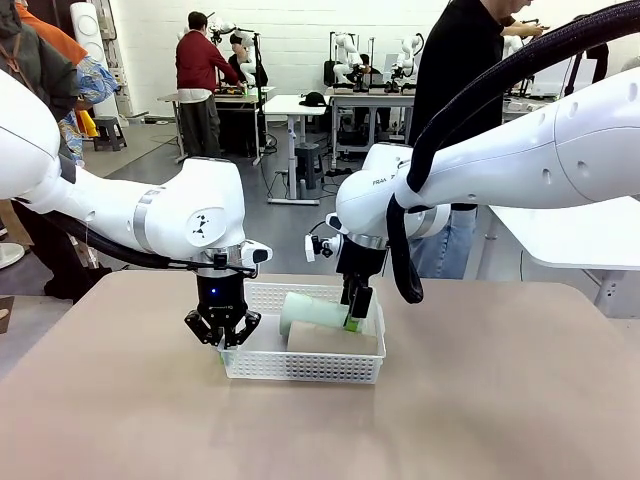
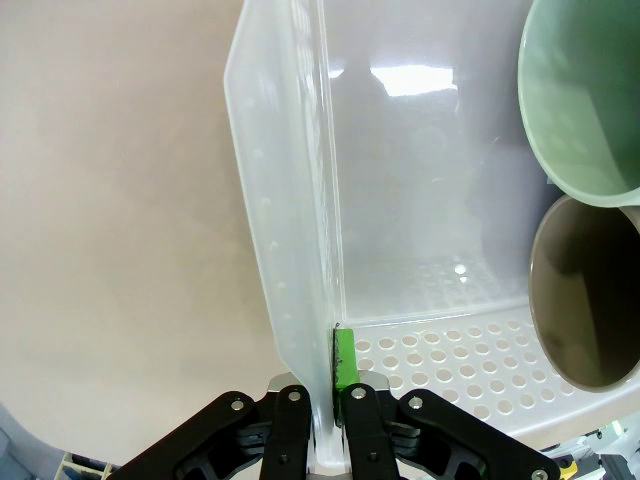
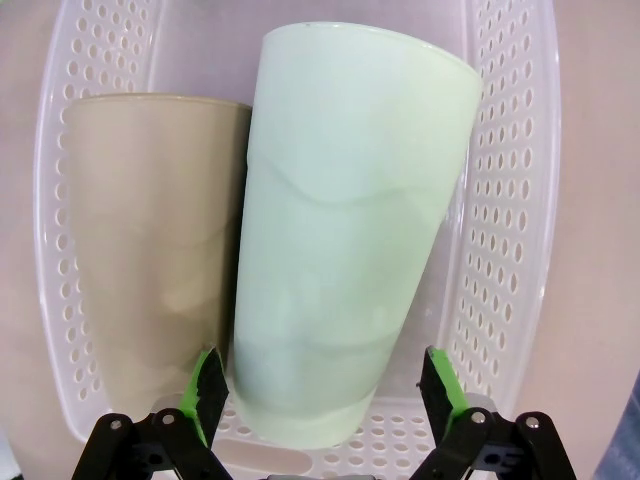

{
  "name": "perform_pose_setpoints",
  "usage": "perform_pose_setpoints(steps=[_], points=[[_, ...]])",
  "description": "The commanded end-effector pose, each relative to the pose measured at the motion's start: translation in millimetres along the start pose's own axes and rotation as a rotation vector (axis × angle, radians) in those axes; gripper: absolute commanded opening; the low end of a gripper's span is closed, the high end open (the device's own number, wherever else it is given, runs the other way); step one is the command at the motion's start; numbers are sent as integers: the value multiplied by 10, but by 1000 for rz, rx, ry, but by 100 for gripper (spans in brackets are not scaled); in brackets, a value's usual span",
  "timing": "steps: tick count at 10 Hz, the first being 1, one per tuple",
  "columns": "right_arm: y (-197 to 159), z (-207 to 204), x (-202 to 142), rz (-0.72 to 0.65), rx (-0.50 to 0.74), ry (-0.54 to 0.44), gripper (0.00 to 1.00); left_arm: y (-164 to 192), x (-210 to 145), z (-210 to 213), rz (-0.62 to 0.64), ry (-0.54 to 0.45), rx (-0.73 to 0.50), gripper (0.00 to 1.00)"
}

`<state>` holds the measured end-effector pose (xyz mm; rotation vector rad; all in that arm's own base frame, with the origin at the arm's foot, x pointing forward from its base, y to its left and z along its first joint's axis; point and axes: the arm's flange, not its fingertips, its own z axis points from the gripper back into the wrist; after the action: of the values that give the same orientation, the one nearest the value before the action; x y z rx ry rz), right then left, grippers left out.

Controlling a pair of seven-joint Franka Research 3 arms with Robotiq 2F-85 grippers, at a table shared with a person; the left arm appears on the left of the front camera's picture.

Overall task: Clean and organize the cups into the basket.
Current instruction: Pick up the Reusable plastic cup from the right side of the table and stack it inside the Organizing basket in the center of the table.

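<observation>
While the left gripper [image 1: 224, 342] pinches the white basket [image 1: 300, 372] by its wall, the right gripper [image 3: 325, 385] sits open around a pale green cup [image 3: 350, 230] beside a tan cup [image 3: 150, 250].

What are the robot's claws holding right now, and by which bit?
The left claw pinches the basket by the top of one wall. The right claw is open, its fingers either side of the mint cup's base, gripping nothing.

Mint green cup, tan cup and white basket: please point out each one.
Mint green cup [image 3: 340, 260], right wrist view, middle of its side.
Tan cup [image 3: 150, 250], right wrist view, middle of its side.
White basket [image 1: 300, 368], front view, near lattice wall.
</observation>
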<state>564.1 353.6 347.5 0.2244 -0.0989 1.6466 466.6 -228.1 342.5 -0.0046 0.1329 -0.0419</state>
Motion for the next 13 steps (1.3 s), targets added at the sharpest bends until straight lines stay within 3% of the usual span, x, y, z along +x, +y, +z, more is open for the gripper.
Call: perform_pose_setpoints(steps=[1,2,3,4,6,9,10,13], points=[[22,50,4,-14,-10,14,100,9,-14,-27,-2,4,5,0],[63,115,-21,-10,-32,2,100,9,-14,-27,-2,4,5,0],[141,313,-136,43,-131,-52,100,9,-14,-27,-2,4,5,0],[222,566,-358,37,-165,-162,100,9,-14,-27,-2,4,5,0],[453,968,-990,12,-213,-356,100,9,-14,-27,-2,4,5,0],[944,1447,-2225,34,-231,-775,100,9,-14,-27,-2,4,5,0],[1095,1514,-2519,53,-184,-855,100,9,-14,-27,-2,4,5,0],[1379,1568,-3246,38,-218,-991,100,9,-14,-27,-2,4,5,0]])
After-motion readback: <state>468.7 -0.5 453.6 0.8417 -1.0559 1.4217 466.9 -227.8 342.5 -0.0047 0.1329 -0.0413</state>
